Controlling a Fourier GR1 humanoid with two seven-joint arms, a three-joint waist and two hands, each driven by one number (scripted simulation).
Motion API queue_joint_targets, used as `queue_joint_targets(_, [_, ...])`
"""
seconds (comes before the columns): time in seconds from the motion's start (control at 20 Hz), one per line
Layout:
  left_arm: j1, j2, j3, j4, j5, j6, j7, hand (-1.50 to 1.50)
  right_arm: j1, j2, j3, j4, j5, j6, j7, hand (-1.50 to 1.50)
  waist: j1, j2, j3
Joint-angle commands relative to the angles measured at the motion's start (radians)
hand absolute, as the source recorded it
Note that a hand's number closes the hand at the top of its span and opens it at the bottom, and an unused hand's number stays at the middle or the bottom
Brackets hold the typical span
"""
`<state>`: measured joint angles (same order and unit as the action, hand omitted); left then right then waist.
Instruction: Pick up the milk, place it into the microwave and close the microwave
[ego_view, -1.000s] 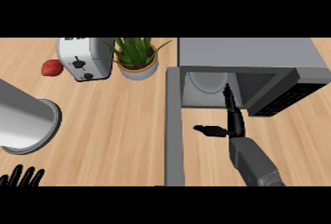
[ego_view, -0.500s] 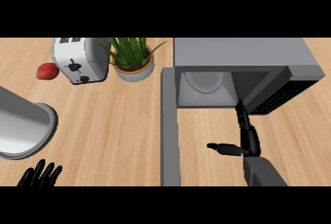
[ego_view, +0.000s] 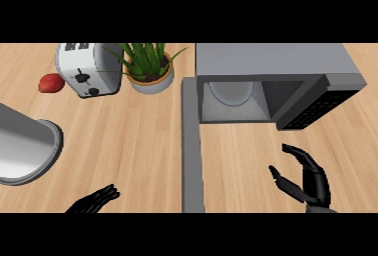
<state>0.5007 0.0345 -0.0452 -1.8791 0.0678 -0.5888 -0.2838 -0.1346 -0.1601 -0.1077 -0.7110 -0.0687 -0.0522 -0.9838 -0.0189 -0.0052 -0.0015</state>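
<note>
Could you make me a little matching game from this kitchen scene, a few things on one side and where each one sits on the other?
Things:
1. red fruit
2. potted plant
3. microwave
4. right hand

Places:
A. between the toaster and the microwave
B. low at the view's right, in front of the microwave
C. just left of the toaster
D. at the counter's back right, door open

Pairs: 1-C, 2-A, 3-D, 4-B

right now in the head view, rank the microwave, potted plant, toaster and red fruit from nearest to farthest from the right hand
Measured from the right hand, low at the view's right:
1. Microwave, just above the hand, door open.
2. Potted plant, left of the microwave.
3. Toaster, left of the plant.
4. Red fruit, farthest left, beside the toaster.
</note>
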Motion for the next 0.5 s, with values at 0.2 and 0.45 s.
queue_joint_targets(0.2, [-0.149, -0.027, -0.112, 0.100, -0.187, 0.044, -0.020, 1.50, 0.249, -0.103, -0.050, -0.259, -0.118, 0.147, 0.059, -1.50, 0.000, 0.002, 0.000])
queue_joint_targets(0.45, [-0.269, -0.034, -0.184, 0.240, -0.196, 0.222, -0.026, 1.50, 0.317, -0.144, -0.105, -0.287, -0.173, 0.214, 0.048, -1.50, 0.008, 0.005, 0.001])
